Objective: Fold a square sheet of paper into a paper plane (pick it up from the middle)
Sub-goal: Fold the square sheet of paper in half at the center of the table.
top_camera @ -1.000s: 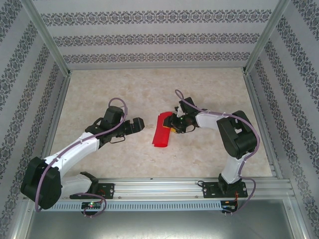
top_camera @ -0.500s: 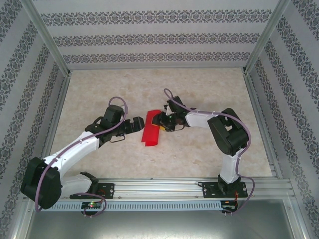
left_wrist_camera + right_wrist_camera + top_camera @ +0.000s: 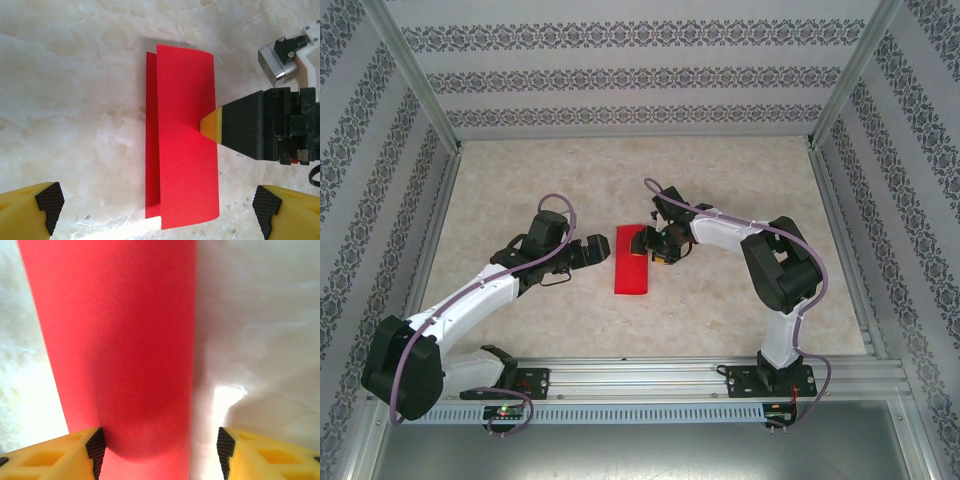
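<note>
Shifted leftward, the square sheet of paper (image 3: 632, 262) lies folded double at mid-frame on the worktop (image 3: 520, 180), the right pincer (image 3: 646, 246) spreading open at its edge, the left pincer (image 3: 592, 252) gaping alongside: the first fold looks laid.

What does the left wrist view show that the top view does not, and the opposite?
Left wrist view: the paper is folded over, a lower layer peeking out along one long edge, and the right gripper's yellow tip meets the opposite edge. Top view: whole left arm, right arm and patterned walls. Shared: red paper on the table, right gripper at it.
</note>
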